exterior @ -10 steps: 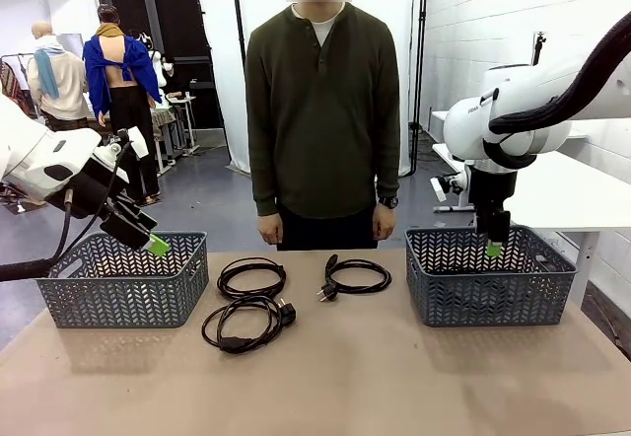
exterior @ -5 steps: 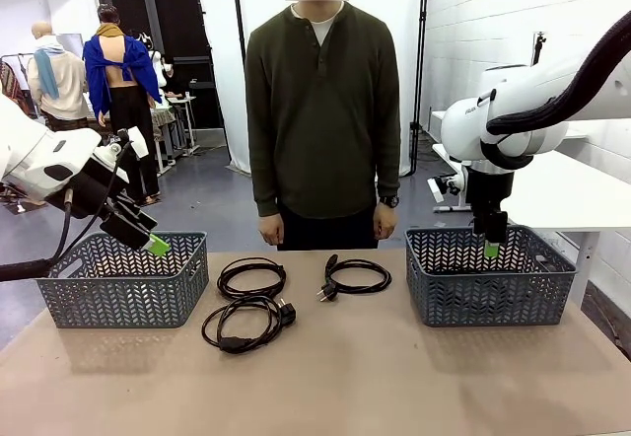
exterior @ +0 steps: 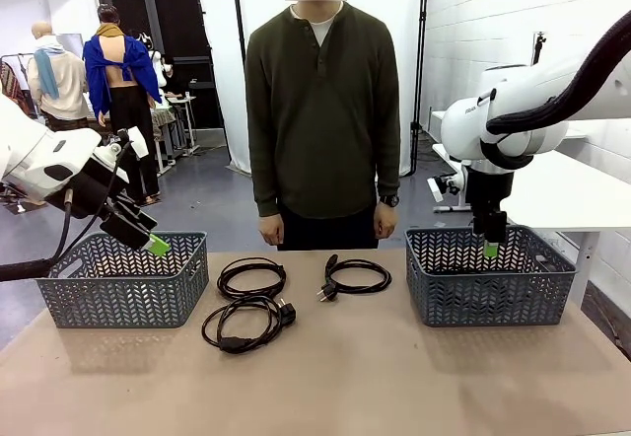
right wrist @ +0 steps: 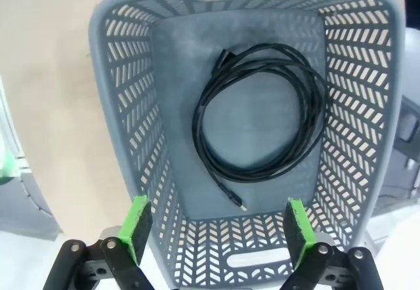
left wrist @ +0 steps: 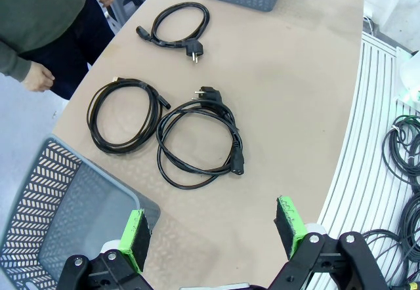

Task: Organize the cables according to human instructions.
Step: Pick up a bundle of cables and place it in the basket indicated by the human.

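Note:
Three coiled black cables lie on the tan table: one point(exterior: 251, 277) toward the person, one with chunky plugs point(exterior: 245, 323) nearer me, and one point(exterior: 355, 276) to the right. The left wrist view looks down on the same coils point(left wrist: 125, 114), point(left wrist: 197, 136), point(left wrist: 174, 26). Another thin coil point(right wrist: 259, 129) lies on the floor of the right grey basket point(exterior: 490, 276). My left gripper point(exterior: 153, 244) hangs open above the left grey basket point(exterior: 123, 278), nothing between its green pads point(left wrist: 134, 237). Directly over the right basket point(right wrist: 138, 106) my right gripper point(exterior: 490, 249) is open and empty.
A person in a dark green shirt stands at the far table edge, hands point(exterior: 270, 229) down at the sides. The table point(exterior: 375, 377) has bare surface in front of the cables. More cables lie on the white slatted surface beside the table edge point(left wrist: 410, 172).
The right arm has shifted slightly left over its basket. The left arm and the cables have stayed put.

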Available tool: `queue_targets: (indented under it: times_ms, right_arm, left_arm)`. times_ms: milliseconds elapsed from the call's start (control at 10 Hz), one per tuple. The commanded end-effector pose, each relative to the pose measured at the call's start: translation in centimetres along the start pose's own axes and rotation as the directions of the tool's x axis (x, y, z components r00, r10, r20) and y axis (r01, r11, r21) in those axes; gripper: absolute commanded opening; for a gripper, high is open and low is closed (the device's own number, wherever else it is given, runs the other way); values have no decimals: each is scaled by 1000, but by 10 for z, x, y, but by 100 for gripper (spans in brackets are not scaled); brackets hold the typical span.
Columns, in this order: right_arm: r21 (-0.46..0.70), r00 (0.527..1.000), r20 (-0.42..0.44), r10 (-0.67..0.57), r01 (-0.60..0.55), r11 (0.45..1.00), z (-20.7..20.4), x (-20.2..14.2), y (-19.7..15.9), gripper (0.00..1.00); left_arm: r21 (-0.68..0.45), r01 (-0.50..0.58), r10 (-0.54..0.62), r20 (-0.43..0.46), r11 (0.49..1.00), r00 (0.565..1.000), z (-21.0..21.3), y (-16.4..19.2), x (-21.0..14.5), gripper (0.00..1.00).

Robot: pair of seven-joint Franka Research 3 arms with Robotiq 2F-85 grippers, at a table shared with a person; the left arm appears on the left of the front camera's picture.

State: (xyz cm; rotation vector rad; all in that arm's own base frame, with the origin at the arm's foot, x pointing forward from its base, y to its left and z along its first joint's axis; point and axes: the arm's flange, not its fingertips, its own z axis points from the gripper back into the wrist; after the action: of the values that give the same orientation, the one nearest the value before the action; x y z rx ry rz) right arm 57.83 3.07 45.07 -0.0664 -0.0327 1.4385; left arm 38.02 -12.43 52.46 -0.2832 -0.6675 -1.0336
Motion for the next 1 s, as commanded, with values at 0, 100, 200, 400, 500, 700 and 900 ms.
queue_targets:
  times_ms: [0,100,200,400,500,700,900]
  right_arm:
    - [-13,991,81,-105,106,994,14,12,13,100]
    - [-12,986,96,-139,141,990,24,20,27,100]
    - [-21,981,100,-167,170,985,31,30,43,100]
    - [-33,961,87,-261,265,964,38,47,76,100]
    - [-57,950,94,-298,303,951,40,58,96,100]
    - [-38,927,172,-334,345,938,37,73,126,100]
    - [-53,909,240,-340,363,930,32,84,152,100]
  left_arm:
    - [-16,5,-4,12,1000,1000,-1,2,-3,100]
    - [-16,5,-4,12,1000,1000,-1,2,-3,100]
    - [-16,5,-4,12,1000,1000,-1,2,-3,100]
    - [-16,5,-4,12,1000,1000,-1,2,-3,100]
    - [-16,5,-4,12,1000,1000,-1,2,-3,100]
    - [-16,5,-4,12,1000,1000,-1,2,-3,100]
    - [-16,5,-4,12,1000,1000,-1,2,-3,100]
